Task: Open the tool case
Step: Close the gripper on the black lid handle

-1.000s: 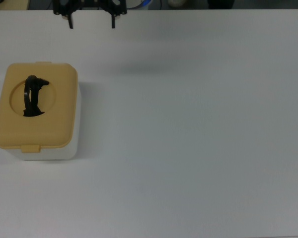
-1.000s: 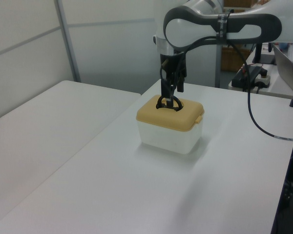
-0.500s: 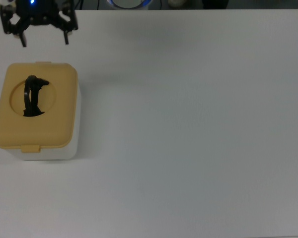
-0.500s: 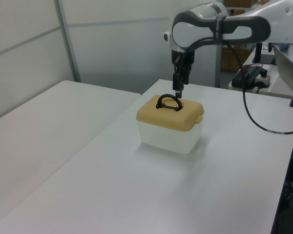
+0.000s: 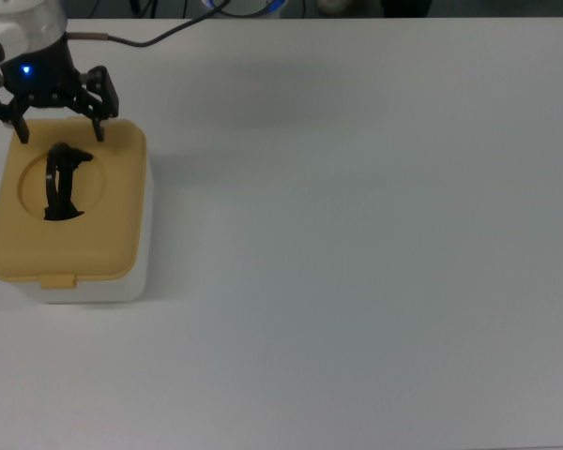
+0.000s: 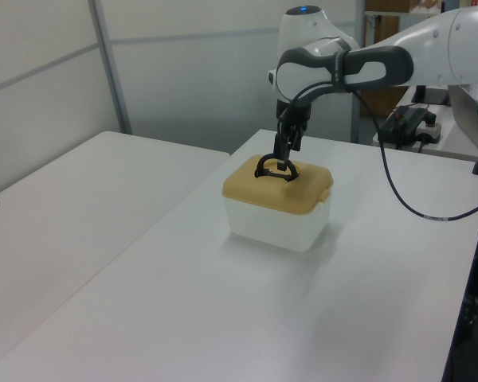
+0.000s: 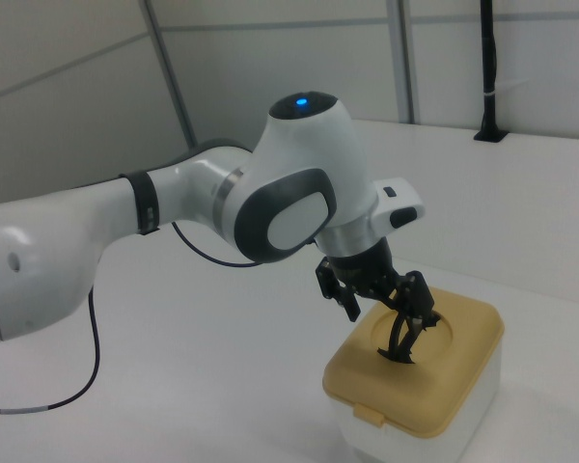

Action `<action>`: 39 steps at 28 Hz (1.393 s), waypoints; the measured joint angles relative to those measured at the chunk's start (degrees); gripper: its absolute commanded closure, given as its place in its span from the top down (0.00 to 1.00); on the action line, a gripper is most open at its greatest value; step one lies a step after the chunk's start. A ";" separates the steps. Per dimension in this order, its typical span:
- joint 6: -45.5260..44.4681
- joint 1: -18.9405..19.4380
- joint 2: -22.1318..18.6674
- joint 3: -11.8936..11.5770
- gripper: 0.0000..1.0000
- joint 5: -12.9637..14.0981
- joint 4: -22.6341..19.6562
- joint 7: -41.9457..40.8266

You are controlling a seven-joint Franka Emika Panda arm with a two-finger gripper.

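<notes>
The tool case (image 5: 94, 234) is a white box with a mustard-yellow lid, standing at the top view's left, with a latch tab (image 5: 57, 279) on its near edge. Its black handle (image 5: 61, 183) stands upright in the lid's round recess. My gripper (image 5: 62, 137) hovers open over the lid's far edge, one finger to each side of the handle's far end and holding nothing. The left view shows the gripper (image 6: 285, 151) just above the handle (image 6: 276, 169) of the case (image 6: 277, 213). In the right view, the gripper (image 7: 388, 309) hangs over the lid (image 7: 444, 386).
The case stands on a white table (image 5: 357, 244) that runs wide to the top view's right. A black cable (image 5: 141, 39) trails from the arm. In the left view a second table (image 6: 80, 199) is on the left and a desk with gear (image 6: 414, 119) behind.
The gripper has travelled from the top view's upper edge leftward and down to the case. It now hangs over the lid's far edge near the handle. The case has not moved.
</notes>
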 measured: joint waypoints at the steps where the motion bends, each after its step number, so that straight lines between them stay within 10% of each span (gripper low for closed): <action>1: 0.72 -0.02 0.29 0.00 1.00 0.03 0.01 0.04; 7: 3.71 -0.01 2.06 0.03 0.84 1.52 0.01 0.51; 8: 4.23 -0.01 2.38 0.03 0.61 2.02 0.00 0.84; 15: 7.34 -0.05 4.03 0.03 0.00 4.28 0.14 3.70; 39: 7.36 -1.97 4.03 0.32 0.00 6.00 2.69 0.66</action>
